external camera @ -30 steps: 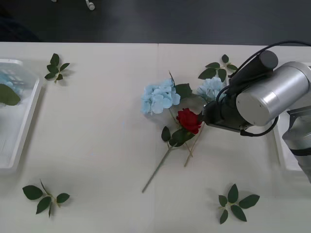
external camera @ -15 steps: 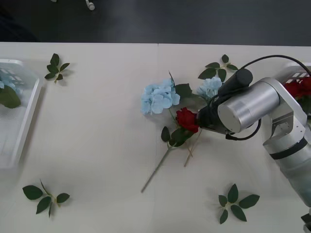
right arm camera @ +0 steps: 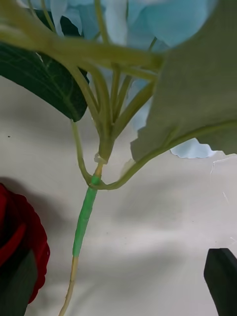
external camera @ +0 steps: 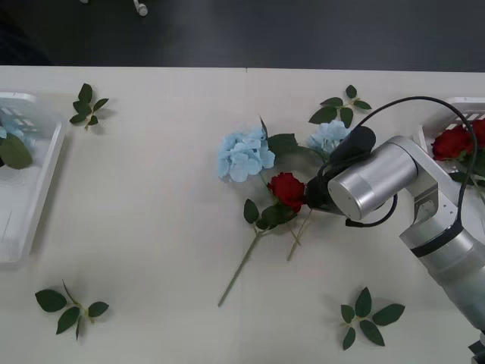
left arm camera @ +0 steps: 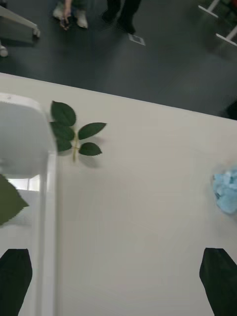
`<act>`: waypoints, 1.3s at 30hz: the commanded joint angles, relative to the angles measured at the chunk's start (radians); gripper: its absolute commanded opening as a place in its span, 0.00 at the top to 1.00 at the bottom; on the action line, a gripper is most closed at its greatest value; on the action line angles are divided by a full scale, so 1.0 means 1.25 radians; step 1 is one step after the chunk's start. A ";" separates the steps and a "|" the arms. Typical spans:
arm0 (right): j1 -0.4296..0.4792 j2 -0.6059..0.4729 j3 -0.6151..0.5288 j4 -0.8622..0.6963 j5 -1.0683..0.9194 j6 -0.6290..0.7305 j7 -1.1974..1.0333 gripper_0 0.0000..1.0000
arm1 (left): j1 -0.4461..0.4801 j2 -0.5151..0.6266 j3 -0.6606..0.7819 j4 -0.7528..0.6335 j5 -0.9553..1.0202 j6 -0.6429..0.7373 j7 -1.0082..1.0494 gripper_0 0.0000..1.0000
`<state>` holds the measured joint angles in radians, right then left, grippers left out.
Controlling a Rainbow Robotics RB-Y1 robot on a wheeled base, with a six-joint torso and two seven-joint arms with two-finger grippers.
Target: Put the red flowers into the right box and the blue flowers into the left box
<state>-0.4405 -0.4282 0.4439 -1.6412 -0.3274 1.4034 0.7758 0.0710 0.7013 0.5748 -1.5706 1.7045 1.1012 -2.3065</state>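
The red flowers still loose on the table amount to one rose lying near its middle, bloom just beside the right gripper, which is low over the pile and hidden beneath its own wrist in the front view. The right wrist view shows one black fingertip at each bottom corner and open table between, the fingers apart and holding nothing; a pale stem of the blue flowers runs straight between them, with the rose's edge at one side. Two blue heads lie toward the far edge, one beside the rose and a smaller one right against the arm, their stems crossing under the rose. More roses rest in the right box at the table's right edge. The left box at the left edge holds a blue head and a leaf. The left gripper hovers spread and empty above that box's rim. Loose leaf sprigs lie scattered toward the corners.
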 commanded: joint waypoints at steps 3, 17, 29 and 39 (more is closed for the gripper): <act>-0.011 0.035 -0.008 -0.001 0.021 0.000 -0.050 0.00 | -0.003 0.024 0.017 -0.086 0.043 0.085 0.008 0.00; -0.011 0.037 0.009 0.013 0.046 -0.004 -0.055 0.00 | -0.052 0.024 0.002 -0.118 0.104 0.297 -0.213 0.00; -0.011 0.037 0.011 0.046 0.067 -0.007 -0.048 0.95 | -0.119 0.019 -0.023 -0.118 0.111 0.437 -0.319 0.00; -0.011 0.037 0.011 0.045 0.066 -0.006 -0.054 1.00 | -0.157 -0.017 -0.033 -0.167 0.061 0.474 -0.319 0.00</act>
<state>-0.4405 -0.3876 0.4492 -1.5678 -0.2521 1.4027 0.7438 -0.1051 0.6948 0.5208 -1.7146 1.8024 1.6845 -2.6732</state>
